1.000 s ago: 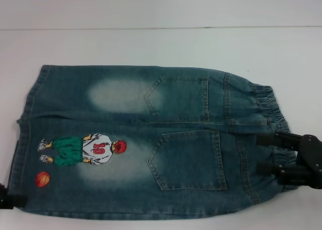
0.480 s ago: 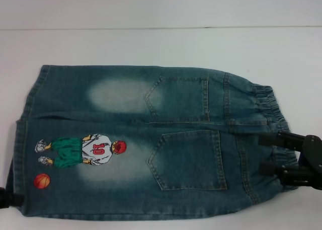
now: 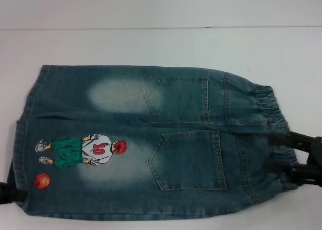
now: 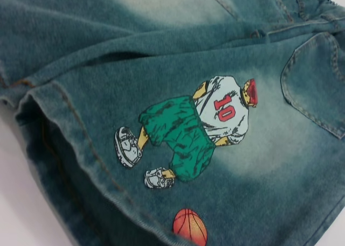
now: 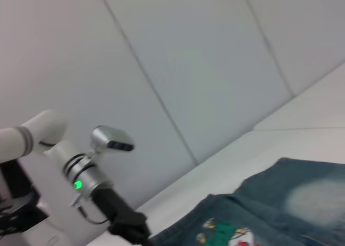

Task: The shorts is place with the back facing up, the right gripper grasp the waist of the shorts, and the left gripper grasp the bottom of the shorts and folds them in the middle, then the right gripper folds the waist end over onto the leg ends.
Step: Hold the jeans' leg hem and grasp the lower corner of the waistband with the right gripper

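The denim shorts [image 3: 151,139] lie flat on the white table with the back pockets up, the elastic waist [image 3: 269,109] at the right and the leg hems [image 3: 20,154] at the left. A basketball-player print [image 3: 83,150] and a small ball [image 3: 43,180] mark the near leg; the left wrist view shows the print [image 4: 194,127] close up. My right gripper [image 3: 282,153] is open at the near part of the waist, its two black fingers spread over the band. Only a black tip of my left gripper [image 3: 10,194] shows at the near leg hem; the right wrist view has it [image 5: 132,229] beside the shorts [image 5: 269,213].
The white table [image 3: 151,44] runs on behind the shorts to its far edge, with a pale wall [image 5: 188,68] beyond. The near leg hem lies close to the table's front edge.
My right gripper has slid to the right, toward the outer edge of the waist. The left gripper's tip has shifted slightly at the near hem, and the hem there has moved a little.
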{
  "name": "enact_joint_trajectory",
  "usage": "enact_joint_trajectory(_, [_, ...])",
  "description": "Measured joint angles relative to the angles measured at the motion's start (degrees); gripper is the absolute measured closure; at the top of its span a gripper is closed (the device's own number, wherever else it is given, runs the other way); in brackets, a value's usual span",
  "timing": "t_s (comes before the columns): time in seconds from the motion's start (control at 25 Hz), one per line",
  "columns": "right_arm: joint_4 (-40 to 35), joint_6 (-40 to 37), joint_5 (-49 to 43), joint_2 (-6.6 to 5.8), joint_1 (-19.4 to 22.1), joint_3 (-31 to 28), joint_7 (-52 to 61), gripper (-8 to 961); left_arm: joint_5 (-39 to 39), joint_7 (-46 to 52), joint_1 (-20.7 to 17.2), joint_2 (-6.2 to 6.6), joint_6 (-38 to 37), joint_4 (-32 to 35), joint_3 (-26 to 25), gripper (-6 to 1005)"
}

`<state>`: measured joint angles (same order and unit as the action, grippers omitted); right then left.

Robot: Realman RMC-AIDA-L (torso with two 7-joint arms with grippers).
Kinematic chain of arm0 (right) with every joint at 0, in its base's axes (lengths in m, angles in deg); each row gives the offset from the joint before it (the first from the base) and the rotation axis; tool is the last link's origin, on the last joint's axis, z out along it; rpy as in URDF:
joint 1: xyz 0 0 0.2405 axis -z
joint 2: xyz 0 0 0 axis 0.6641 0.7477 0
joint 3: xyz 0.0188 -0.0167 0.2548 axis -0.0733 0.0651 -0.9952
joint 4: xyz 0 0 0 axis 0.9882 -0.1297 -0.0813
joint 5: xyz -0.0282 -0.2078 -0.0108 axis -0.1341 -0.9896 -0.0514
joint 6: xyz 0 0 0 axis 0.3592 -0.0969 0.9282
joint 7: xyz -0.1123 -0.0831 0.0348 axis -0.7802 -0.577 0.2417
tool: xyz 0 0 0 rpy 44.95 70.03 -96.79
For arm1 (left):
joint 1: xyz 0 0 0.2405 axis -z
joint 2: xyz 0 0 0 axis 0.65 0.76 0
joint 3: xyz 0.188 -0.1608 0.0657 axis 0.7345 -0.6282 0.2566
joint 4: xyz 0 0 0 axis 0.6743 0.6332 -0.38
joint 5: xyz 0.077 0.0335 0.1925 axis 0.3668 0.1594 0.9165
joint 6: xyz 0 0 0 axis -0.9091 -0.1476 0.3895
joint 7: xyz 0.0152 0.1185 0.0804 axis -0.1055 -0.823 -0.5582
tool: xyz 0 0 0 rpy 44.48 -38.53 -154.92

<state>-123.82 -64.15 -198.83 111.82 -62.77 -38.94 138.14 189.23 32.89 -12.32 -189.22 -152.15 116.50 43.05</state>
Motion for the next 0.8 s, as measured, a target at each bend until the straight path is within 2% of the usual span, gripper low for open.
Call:
enact_joint_trajectory(0.36, [0.11,3.96,-0.08,-0.46,5.01,-3.35,3.11,38,-0.33,0.27,0.79,-0.31,0.04,0.00,-0.04,979])
enact_joint_trajectory(0.8, [0.00,9.01,-1.61,-1.05,10.04,-3.82,9.77,39,-0.35,1.04,1.54,-0.43,0.16,-0.08,-0.03,980])
